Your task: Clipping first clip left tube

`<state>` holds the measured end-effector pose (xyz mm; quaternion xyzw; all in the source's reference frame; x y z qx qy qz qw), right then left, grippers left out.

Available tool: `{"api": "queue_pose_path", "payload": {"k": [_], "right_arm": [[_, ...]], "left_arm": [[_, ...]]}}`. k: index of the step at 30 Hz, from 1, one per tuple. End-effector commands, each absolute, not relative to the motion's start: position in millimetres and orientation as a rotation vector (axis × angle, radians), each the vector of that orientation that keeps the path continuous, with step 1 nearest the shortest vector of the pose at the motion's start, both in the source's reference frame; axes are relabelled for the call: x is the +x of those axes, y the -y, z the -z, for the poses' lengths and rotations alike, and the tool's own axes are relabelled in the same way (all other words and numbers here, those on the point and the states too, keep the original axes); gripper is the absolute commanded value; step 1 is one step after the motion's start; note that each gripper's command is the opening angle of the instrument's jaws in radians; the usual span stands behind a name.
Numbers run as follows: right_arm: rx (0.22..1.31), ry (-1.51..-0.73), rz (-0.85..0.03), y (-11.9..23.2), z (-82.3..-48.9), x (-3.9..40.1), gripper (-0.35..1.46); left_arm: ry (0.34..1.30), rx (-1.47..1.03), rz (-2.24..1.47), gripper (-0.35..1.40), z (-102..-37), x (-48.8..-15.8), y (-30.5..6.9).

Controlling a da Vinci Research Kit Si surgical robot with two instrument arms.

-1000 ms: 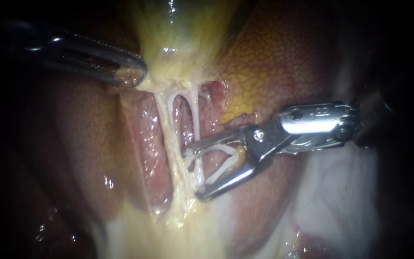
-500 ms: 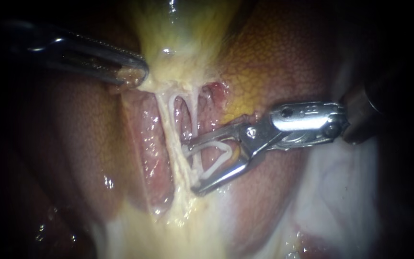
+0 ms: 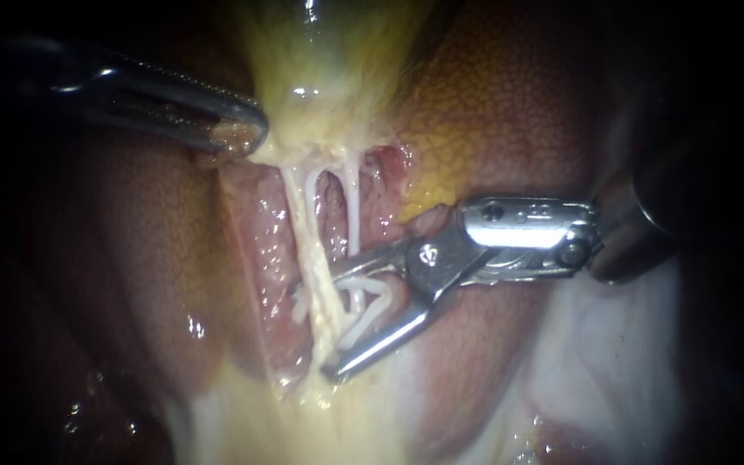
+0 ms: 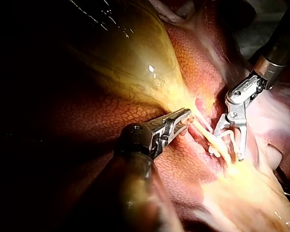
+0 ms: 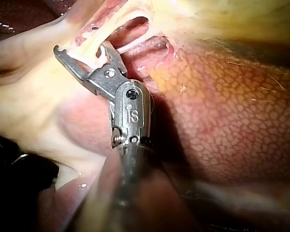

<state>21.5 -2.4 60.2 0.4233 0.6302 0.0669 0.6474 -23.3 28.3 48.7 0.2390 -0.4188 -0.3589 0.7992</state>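
At the far left of the endoscope view, the left instrument (image 3: 238, 133) comes in over the liver (image 3: 131, 258). Its jaws are pressed together on a pinch of yellowish tissue at the neck of the gallbladder (image 3: 329, 69), and I judge that this pull keeps the strands below it stretched. Just beside that grip two pale tubes run downward, the left tube (image 3: 301, 202) and then the right tube (image 3: 353, 194), with a narrow window of pink tissue between them. Further right, the right instrument (image 3: 329, 325) reaches across from its shaft with its jaws spread wide. They cradle a white clip (image 3: 389, 293) whose legs lie along each jaw. The jaws straddle only the left tube, and the clip's open end reaches the left tube, with a bit of white showing just past it. The step in hand looks like the final placing of the clip, which is not yet closed. The next move calls for checking that the left tube lies fully between the clip's legs. The right tube runs behind the jaws and should stay out of the clip. The squeeze should then be square across the tube while the left instrument keeps its tension.
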Motion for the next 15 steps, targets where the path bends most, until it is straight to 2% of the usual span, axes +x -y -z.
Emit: {"api": "queue_pose_path", "payload": {"k": [1,6,15], "right_arm": [[0.968,-1.441,-0.148,2.4,-59.8,21.4,0.52],[0.997,-1.469,-0.132,2.8,-58.5,21.6,0.50],[1.013,-1.464,-0.133,3.2,-57.6,22.1,0.40]], "left_arm": [[0.898,0.513,0.770,-0.35,-48.7,-23.3,-28.3],[0.898,0.513,0.770,-0.35,-48.7,-23.3,-28.3],[0.898,0.513,0.770,-0.35,-48.7,-23.3,-28.3]]}}
